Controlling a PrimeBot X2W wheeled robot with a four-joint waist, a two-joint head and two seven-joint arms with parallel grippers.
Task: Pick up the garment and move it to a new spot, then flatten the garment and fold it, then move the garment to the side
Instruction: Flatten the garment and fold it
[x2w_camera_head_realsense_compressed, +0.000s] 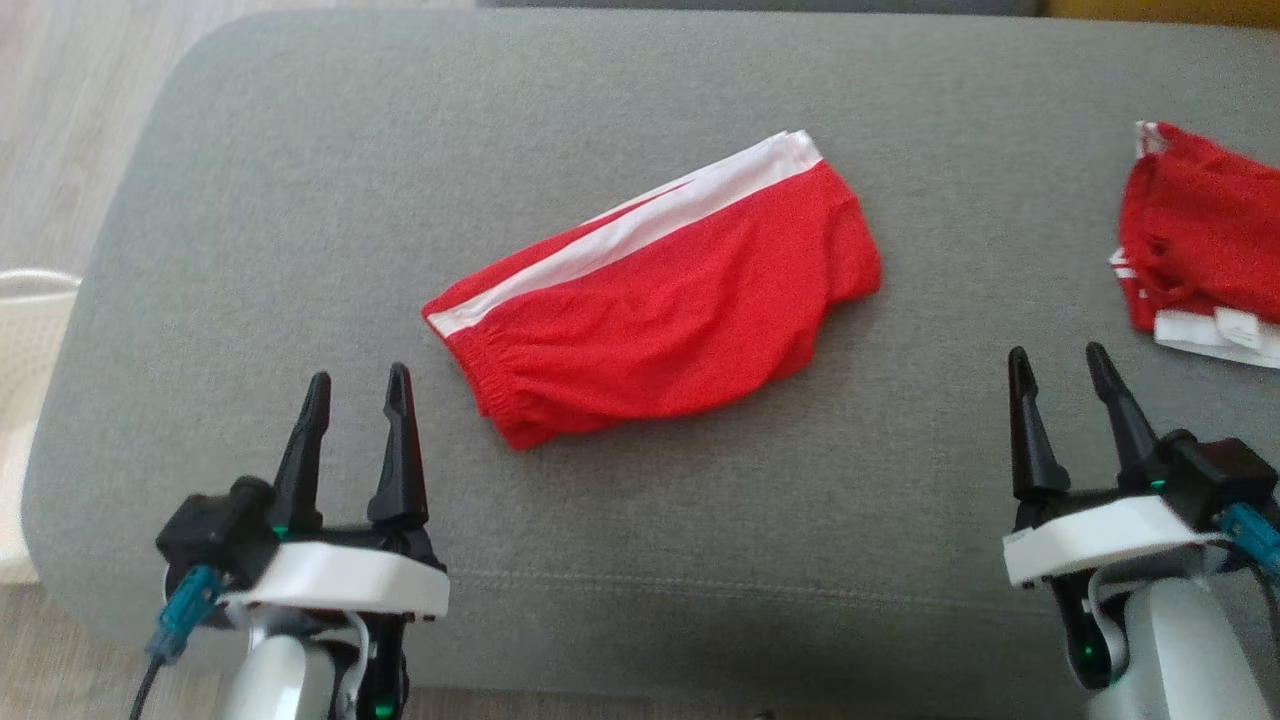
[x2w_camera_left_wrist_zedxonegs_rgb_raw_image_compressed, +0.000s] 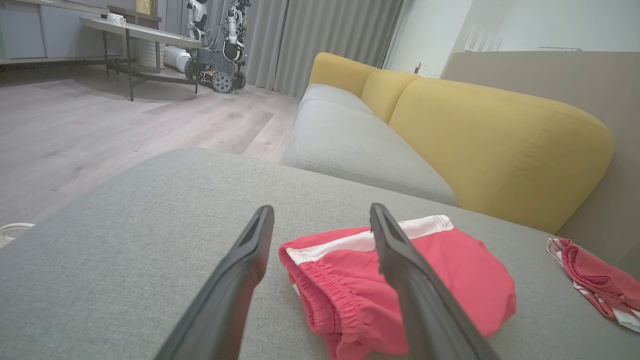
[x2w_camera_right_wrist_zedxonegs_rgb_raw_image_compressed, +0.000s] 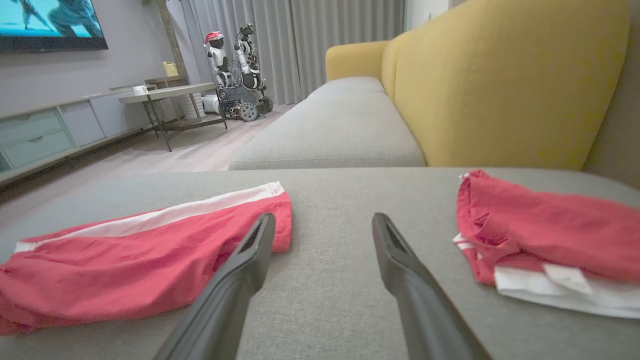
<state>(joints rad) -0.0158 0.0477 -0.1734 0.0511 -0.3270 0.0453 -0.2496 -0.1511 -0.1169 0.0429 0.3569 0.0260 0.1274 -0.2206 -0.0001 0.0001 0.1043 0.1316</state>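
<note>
My left gripper (x2w_camera_head_realsense_compressed: 359, 373) and right gripper (x2w_camera_head_realsense_compressed: 1057, 350) are twins. Each has two long, matte black fingers (x2w_camera_head_realsense_compressed: 400, 450) that taper to blunt tips and rise from a white wrist plate (x2w_camera_head_realsense_compressed: 340, 580). At the plate's outer end sits a black block (x2w_camera_head_realsense_compressed: 215, 525) with a teal connector (x2w_camera_head_realsense_compressed: 185, 610); on my left, a thin dark cable (x2w_camera_head_realsense_compressed: 145, 690) hangs from it. Below the plate my forearm (x2w_camera_head_realsense_compressed: 275, 680) is rounded and pale grey, with a small green light (x2w_camera_head_realsense_compressed: 383, 710).

Matt red cloth garment (x2w_camera_head_realsense_compressed: 660, 300)
</note>
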